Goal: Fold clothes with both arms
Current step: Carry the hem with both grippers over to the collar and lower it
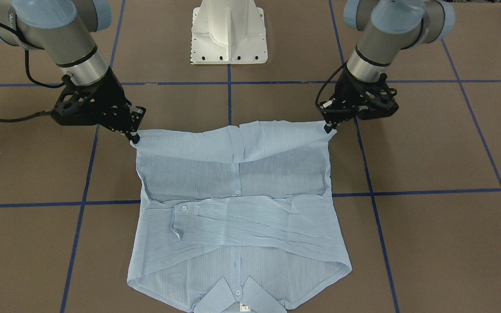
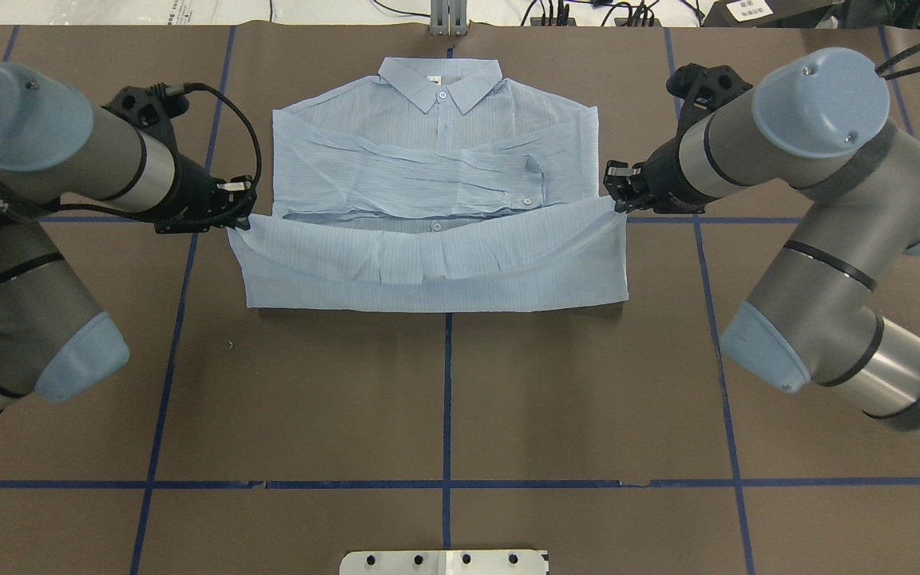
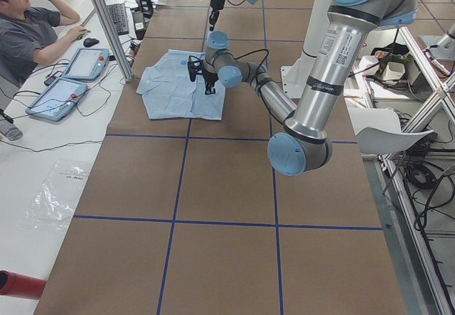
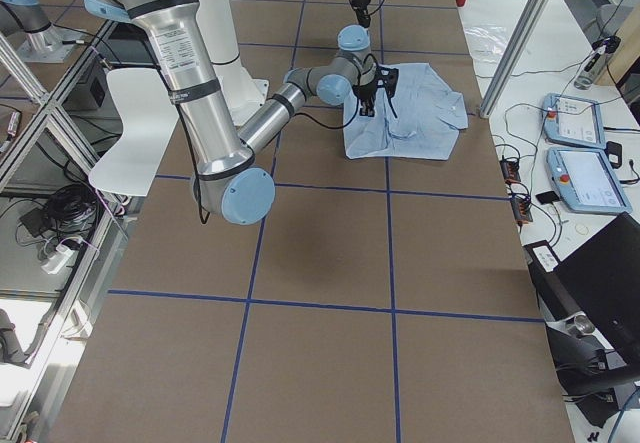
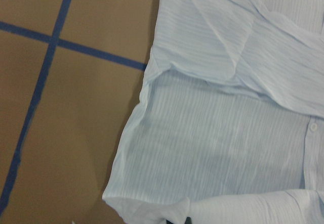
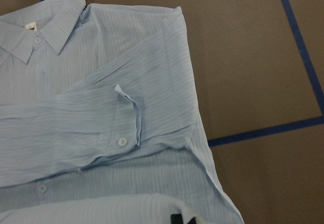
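The pale blue striped shirt (image 2: 436, 152) lies flat on the brown table, collar (image 2: 440, 84) at the far side, sleeves folded across its chest. Its near hem (image 2: 436, 267) is lifted in a sagging band towards the collar. My left gripper (image 2: 240, 220) is shut on the hem's left corner. My right gripper (image 2: 616, 204) is shut on the right corner. In the front-facing view the left gripper (image 1: 329, 127) is on the right and the right gripper (image 1: 134, 138) on the left, above the shirt (image 1: 237, 226). Both wrist views look down on the shirt (image 5: 228, 148) (image 6: 101, 123).
The white pedestal base (image 1: 228, 34) stands at the robot's side of the table. Blue tape lines (image 2: 448, 399) cross the brown table. An operator (image 3: 28, 38) sits at a side bench with tablets (image 3: 71, 80) beyond the shirt's collar end.
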Controlling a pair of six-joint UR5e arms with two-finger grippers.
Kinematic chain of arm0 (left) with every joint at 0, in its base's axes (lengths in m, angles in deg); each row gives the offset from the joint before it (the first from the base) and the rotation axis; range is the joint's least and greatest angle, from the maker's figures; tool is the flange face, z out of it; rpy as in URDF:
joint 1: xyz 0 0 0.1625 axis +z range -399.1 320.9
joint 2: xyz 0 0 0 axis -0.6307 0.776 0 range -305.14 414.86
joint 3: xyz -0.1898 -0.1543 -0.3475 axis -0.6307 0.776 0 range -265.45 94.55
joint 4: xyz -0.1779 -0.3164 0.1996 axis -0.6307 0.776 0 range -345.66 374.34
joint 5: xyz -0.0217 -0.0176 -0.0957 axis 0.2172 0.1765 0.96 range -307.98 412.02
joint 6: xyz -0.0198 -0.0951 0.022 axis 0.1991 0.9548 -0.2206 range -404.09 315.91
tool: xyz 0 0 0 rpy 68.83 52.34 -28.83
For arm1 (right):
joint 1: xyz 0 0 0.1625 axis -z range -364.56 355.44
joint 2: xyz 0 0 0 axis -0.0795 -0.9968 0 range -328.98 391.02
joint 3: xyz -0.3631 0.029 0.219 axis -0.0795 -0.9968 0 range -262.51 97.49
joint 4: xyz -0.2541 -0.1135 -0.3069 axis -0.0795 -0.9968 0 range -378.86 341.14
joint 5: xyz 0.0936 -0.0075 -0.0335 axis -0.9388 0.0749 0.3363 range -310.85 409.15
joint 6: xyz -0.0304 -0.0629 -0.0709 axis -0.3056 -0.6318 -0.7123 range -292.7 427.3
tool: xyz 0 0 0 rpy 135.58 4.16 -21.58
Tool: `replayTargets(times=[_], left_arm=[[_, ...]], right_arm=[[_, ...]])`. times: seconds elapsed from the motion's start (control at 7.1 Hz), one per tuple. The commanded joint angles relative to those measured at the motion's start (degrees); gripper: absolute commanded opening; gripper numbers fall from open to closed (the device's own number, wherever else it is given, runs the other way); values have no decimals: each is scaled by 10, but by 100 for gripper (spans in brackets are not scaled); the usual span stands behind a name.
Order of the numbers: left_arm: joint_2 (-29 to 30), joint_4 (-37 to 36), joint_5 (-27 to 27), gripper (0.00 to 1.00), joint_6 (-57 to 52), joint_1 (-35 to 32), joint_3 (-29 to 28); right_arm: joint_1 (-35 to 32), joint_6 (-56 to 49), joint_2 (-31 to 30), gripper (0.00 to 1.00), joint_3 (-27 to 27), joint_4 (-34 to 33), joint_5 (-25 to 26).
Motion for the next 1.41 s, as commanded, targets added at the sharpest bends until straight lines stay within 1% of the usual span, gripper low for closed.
replayTargets(times=[0.0, 0.14, 0.28, 0.56, 0.7, 0.85, 0.99, 1.27], left_arm=[[68, 28, 29, 0, -21, -57, -104], [100, 45, 29, 0, -20, -57, -149], [116, 94, 28, 0, -17, -57, -198], [139, 163, 26, 0, -17, -62, -291], [150, 188, 23, 0, -18, -63, -332], [168, 217, 21, 0, -18, -63, -383], [177, 243, 16, 0, -19, -64, -413], [186, 245, 5, 0, -19, -64, -420]], right_arm=[[-32, -21, 102, 0, -144, 1, -1], [-42, -42, 144, 0, -210, 2, -2], [-51, -50, 182, 0, -265, 6, -2], [-75, -66, 201, 0, -359, 96, -15], [-78, -71, 219, 0, -388, 101, -15], [-78, -79, 223, 0, -395, 101, -15], [-78, -80, 233, 0, -407, 101, -15], [-76, -95, 257, 0, -450, 102, -15]])
